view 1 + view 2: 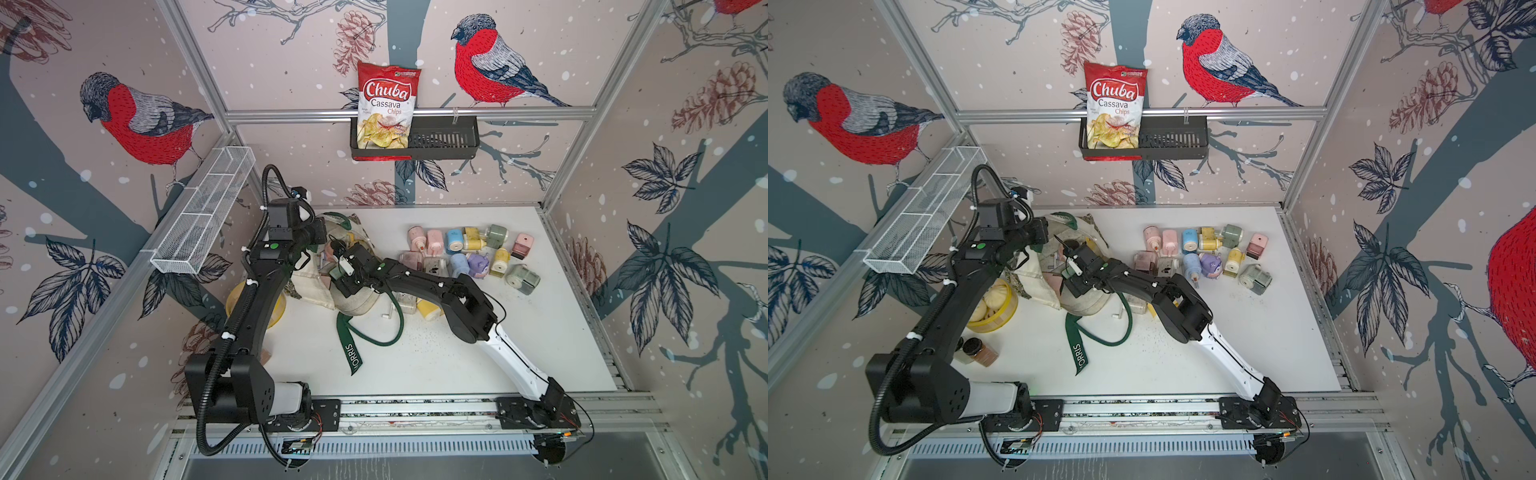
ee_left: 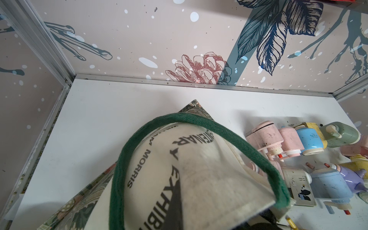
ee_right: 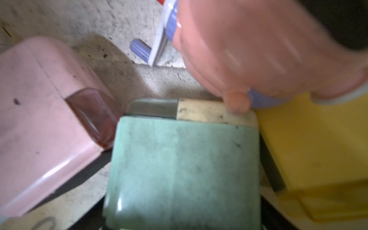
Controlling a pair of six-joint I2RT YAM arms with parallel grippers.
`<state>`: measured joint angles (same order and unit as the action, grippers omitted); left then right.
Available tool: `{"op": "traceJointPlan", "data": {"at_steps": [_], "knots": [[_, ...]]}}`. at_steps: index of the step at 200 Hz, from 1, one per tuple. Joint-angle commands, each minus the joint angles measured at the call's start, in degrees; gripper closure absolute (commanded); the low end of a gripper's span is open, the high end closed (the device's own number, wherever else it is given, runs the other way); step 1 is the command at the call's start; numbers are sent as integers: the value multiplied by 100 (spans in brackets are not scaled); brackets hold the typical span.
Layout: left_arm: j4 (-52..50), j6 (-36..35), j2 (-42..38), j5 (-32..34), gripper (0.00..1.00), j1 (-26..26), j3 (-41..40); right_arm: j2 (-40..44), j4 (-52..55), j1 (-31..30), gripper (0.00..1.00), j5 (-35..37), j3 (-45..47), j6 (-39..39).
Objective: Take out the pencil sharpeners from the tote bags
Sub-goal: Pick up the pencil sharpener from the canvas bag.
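The cream tote bag [image 1: 309, 280] [image 1: 1038, 270] lies at the table's left. My left gripper [image 1: 328, 235] is shut on its rim and holds the mouth up. In the left wrist view the lettered cloth [image 2: 209, 169] and a green handle [image 2: 123, 163] cover the jaws. My right gripper [image 1: 335, 276] [image 1: 1068, 277] reaches into the mouth, open wide. A green pencil sharpener [image 3: 183, 159] fills the gap between its fingers. Beside that one in the bag lie a pink sharpener [image 3: 43, 119], a yellow one [image 3: 308, 149] and a blurred pink one [image 3: 249, 49]. Several sharpeners [image 1: 469, 253] [image 1: 1204, 253] [image 2: 298, 143] stand grouped at the back right.
A yellow bowl of pale discs [image 1: 990, 309] and two brown jars [image 1: 978, 351] sit under the left arm. The tote's loose green strap [image 1: 349, 353] trails toward the front. A yellow sharpener [image 1: 428, 309] lies under the right arm. A white wire basket [image 1: 203, 216] and a chips bag [image 1: 384, 108] hang on the walls.
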<state>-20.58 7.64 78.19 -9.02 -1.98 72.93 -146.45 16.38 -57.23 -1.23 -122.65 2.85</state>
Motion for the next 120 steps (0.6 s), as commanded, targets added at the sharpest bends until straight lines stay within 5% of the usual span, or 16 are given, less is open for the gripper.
{"op": "traceJointPlan", "data": {"at_steps": [1,49,120], "knots": [[485,21,-23,-118,100,9,46,-45,-340,10,2,428,1,118],[480,18,-14,-119,100,6,38,-214,-684,94,3,559,-43,126],[483,19,3,-100,100,13,33,-141,-557,98,34,282,-138,40]]}}
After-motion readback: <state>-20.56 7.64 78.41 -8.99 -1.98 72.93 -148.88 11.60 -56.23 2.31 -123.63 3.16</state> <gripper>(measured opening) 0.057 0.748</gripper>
